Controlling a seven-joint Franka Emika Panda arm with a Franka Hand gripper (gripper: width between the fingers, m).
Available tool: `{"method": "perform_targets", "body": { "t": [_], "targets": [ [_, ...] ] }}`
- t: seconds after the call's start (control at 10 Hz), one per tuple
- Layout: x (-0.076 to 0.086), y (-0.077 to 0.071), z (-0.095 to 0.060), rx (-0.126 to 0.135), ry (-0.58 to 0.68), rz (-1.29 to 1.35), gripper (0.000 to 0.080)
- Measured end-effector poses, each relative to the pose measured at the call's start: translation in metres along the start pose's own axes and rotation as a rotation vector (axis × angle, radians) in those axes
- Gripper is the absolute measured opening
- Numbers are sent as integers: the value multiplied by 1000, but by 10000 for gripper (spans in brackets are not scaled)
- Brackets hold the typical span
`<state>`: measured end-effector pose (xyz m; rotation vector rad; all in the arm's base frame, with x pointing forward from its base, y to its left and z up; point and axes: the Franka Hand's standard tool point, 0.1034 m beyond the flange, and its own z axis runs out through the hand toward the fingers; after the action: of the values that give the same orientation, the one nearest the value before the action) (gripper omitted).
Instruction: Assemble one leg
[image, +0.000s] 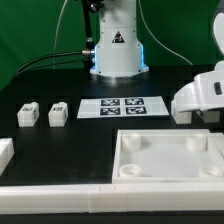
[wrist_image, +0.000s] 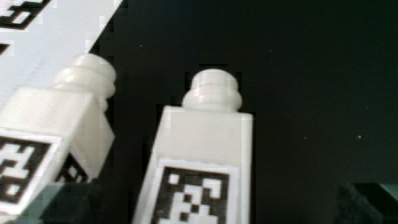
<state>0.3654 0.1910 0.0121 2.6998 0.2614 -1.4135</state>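
Though gripper (image: 192, 112) holds nothing, two small white plastic leg blocks (image: 57, 113) lie tags showing, presumably for tracking, near white square plastic panel (image: 165, 183).

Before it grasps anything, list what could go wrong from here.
1. Wrist view: one leg lies close beside its neighbour, so the jaws could nudge or catch both.
2. The legs' pegs are narrow and the sockets in the panel look small, so a tilted grasp may miss.
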Motion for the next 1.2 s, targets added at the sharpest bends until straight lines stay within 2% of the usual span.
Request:
{"method": "perform_targets", "body": {
  "t": [0.6,0.7,0.8,0.9,1.0,1.2],
  "targets": [
    [5,5,2,9,8,-2,649],
    [5,5,2,9,8,-2,628],
    [5,5,2,9,8,-2,477],
    [5,5,2,8,8,-2,477],
    [5,5,2,8,8,-2,292],
    [5,5,2,8,8,-2,290]
  ]
}}
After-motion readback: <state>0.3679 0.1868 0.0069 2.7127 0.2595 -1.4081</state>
